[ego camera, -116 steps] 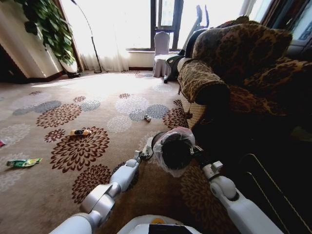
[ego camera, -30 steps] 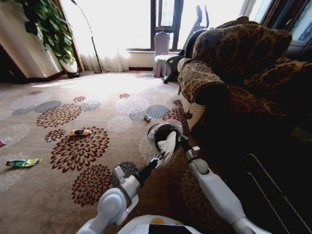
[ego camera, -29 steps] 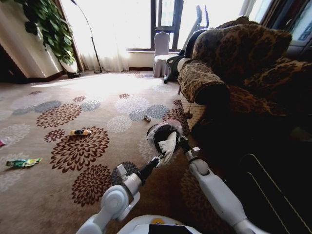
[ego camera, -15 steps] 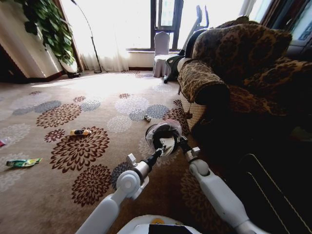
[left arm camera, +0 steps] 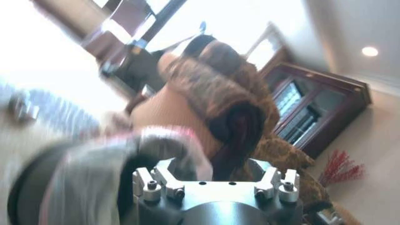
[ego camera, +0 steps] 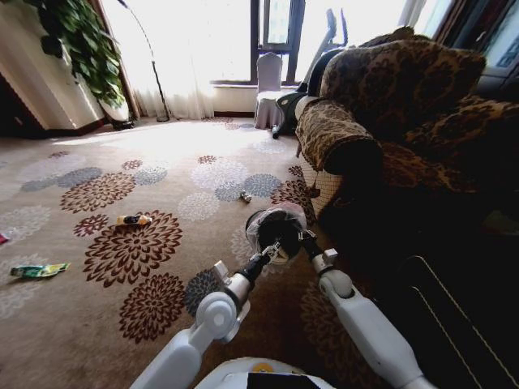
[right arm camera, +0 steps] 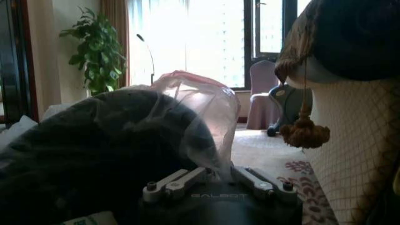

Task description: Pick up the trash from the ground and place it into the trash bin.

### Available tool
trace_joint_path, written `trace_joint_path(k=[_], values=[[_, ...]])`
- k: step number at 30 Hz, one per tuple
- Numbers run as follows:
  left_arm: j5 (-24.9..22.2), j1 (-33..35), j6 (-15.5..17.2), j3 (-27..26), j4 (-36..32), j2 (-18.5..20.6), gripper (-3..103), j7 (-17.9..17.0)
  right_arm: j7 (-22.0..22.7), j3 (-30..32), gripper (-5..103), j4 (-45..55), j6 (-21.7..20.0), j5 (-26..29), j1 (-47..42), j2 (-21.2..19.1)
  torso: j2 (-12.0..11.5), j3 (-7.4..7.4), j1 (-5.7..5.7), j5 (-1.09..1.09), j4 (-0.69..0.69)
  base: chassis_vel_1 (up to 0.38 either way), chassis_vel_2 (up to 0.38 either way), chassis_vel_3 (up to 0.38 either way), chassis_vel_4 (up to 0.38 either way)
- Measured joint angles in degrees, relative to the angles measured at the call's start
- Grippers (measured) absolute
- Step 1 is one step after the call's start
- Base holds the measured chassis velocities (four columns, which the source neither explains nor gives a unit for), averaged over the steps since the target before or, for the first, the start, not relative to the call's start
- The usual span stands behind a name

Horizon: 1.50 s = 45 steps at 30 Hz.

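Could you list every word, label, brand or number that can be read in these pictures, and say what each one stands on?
"GALBOT": faint embossed lettering on the dark housing of the right gripper, in the right wrist view.
The yellow-orange wrapper and the green wrapper on the patterned carpet show print too small to read.
The round dark bag-lined trash bin shows no readable text.

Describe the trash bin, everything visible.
The trash bin is small, round and dark, lined with a translucent whitish-grey plastic bag, pink-tinged at the top, bunched over its rim. It sits tipped on the patterned carpet beside the brown sofa, mouth facing the robot. A pale item lies inside. The right pincer grips its bagged rim from the sofa side; the left pincer reaches to its mouth.
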Motion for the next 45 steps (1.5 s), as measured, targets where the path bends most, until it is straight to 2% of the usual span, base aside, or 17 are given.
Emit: trace_joint_path(k=[1, 3, 4, 6, 7, 9, 10, 11, 12, 14, 16, 18, 19, 21, 27, 32, 45], values=[[0.00, 0.00, 0.00, 0.00, 0.00, 0.00, 77, 0.00, 0.00, 0.00, 0, 0.00, 0.00, 0.00, 0.00, 0.00, 0.00, 0.00, 0.00, 0.00, 0.00, 0.000, 0.000, 0.000, 0.000], [5.81, -0.39, -3.13, -3.37, -0.30, 0.66, 88, 2.25, 0.00, 0.48, 0, 0.71, -0.03, -0.06, -0.65, -0.46, 0.00, 0.00, 0.00, 0.01, 0.00, 0.000, 0.000, 0.000, 0.000], [5.81, -0.39, -3.13, -3.37, -0.30, 0.66, 88, 2.25, 0.00, 0.48, 0, 0.71, -0.03, -0.06, -0.65, -0.46, 0.00, 0.00, 0.00, 0.01, 0.00, 0.000, 0.000, 0.000, 0.000], [15.25, -3.26, -7.40, -9.24, 2.86, 1.38, 99, 2.44, -0.01, 1.07, 0, 2.26, 0.10, -0.84, -1.62, -0.58, 0.00, 0.00, 0.00, 0.01, 0.00, 0.000, 0.000, 0.000, 0.000], [17.74, -4.15, -8.13, -10.75, 4.42, 1.39, 99, 2.01, -0.01, 1.20, 0, 2.73, 0.10, -1.21, -1.88, -0.63, 0.00, 0.00, 0.00, 0.01, 0.00, 0.000, 0.000, 0.000, 0.000], [19.17, -4.74, -8.51, -11.66, 5.57, 1.37, 100, 1.54, -0.01, 1.29, 0, 3.07, 0.10, -1.46, -2.06, -0.69, 0.00, 0.00, 0.00, 0.00, 0.01, 0.000, 0.000, 0.000, 0.000], [22.36, -6.25, -9.66, -13.77, 9.43, 1.16, 100, 0.33, -0.01, 1.49, 0, 4.07, 0.27, -1.83, -2.63, -0.90, 0.00, 0.00, 0.00, 0.01, 0.01, 0.000, 0.000, 0.000, 0.000], [22.36, -6.25, -9.66, -13.77, 9.43, 1.16, 100, 0.33, -0.01, 1.49, 0, 4.07, 0.27, -1.83, -2.63, -0.90, 0.00, 0.00, 0.00, 0.01, 0.01, 0.000, 0.000, 0.000, 0.000], [23.64, -7.44, -10.31, -15.06, 13.22, 0.80, 100, -1.38, 0.00, 1.63, 0, 5.49, 0.61, -1.85, -3.36, -1.12, 0.00, 0.00, 0.00, -0.01, 0.00, 0.000, 0.000, 0.000, 0.000], [24.03, -9.79, -10.36, -16.33, 21.16, 0.31, 100, -6.31, -0.01, 1.89, 0, 9.03, 0.78, -1.33, -4.86, -1.58, 0.00, 0.00, 0.00, -0.01, -0.01, 0.000, 0.000, 0.000, 0.000], [24.24, -10.42, -10.25, -16.54, 23.26, 0.26, 100, -7.03, -0.03, 1.94, 0, 10.07, 0.81, -1.09, -5.27, -1.72, 0.00, 0.00, 0.00, -0.02, 0.00, 0.000, 0.000, 0.000, 0.000], [24.94, -12.18, -8.45, -17.55, 29.18, 0.47, 100, -5.60, -0.05, 2.09, 0, 12.44, 0.82, -0.64, -6.07, -2.03, 0.00, 0.00, 0.00, -0.01, 0.01, 0.000, 0.000, 0.000, 0.000], [24.94, -12.18, -8.45, -17.55, 29.18, 0.47, 100, -5.60, -0.05, 2.09, 0, 12.44, 0.82, -0.64, -6.07, -2.03, 0.00, 0.00, 0.00, -0.01, 0.01, 0.000, 0.000, 0.000, 0.000], [25.96, -12.65, -6.95, -18.15, 32.61, 1.08, 100, -2.30, -0.03, 2.82, 0, 13.43, 1.45, -0.54, -6.37, -1.45, 0.00, 0.00, 0.00, 0.00, 0.01, -0.030, 0.017, 0.022, -0.010], [26.07, -12.17, -5.65, -17.20, 34.71, 2.52, 100, 0.07, -0.05, 3.08, 0, 14.03, 2.17, -0.04, -6.80, -0.52, 0.01, 0.00, 0.00, 0.00, 0.01, -0.109, 0.081, 0.104, -0.089], [26.00, -13.12, -4.88, -16.17, 36.69, 2.56, 100, 0.45, -0.02, 2.73, 0, 14.54, 2.37, -0.13, -7.53, 0.02, 0.01, 0.00, 0.00, 0.01, 0.01, -0.188, 0.182, 0.203, -0.199], [25.11, -13.05, -5.67, -15.48, 37.72, 1.47, 100, 1.65, 0.00, 2.35, 0, 13.95, 3.71, -1.94, -8.99, 0.38, 0.01, 0.01, 0.00, 0.02, 0.02, -0.295, 0.297, 0.306, -0.303]])
